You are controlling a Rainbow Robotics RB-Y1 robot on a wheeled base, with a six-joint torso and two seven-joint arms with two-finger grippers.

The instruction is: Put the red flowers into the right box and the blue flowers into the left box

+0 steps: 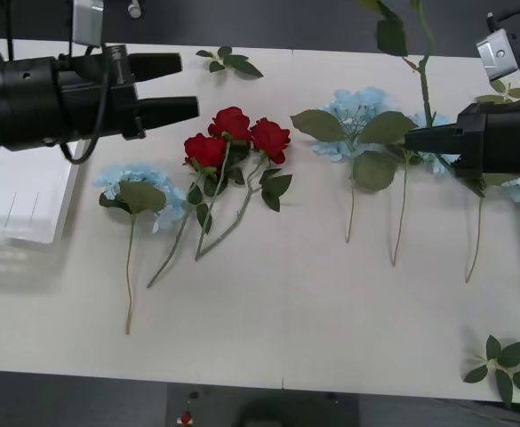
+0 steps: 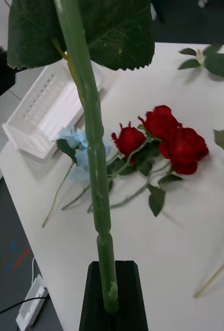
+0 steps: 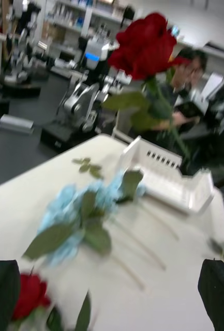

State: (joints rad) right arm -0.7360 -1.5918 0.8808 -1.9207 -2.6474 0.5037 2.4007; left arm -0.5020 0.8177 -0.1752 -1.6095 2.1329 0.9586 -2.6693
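Front view: the left gripper [image 1: 188, 86], fingers spread, hovers upper left above three red flowers [image 1: 233, 135] at centre. The right gripper [image 1: 411, 140], at right, pinches a rose stem [image 1: 424, 84] over blue flowers [image 1: 357, 120]. The left box [image 1: 20, 200] sits at the left edge.

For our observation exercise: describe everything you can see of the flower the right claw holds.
The held rose is artificial: a deep-red bloom on a thick, plastic-looking green stem with broad serrated leaves. The right claw is shut on the stem's lower end, lifting it clear of the table; nothing else touches it.
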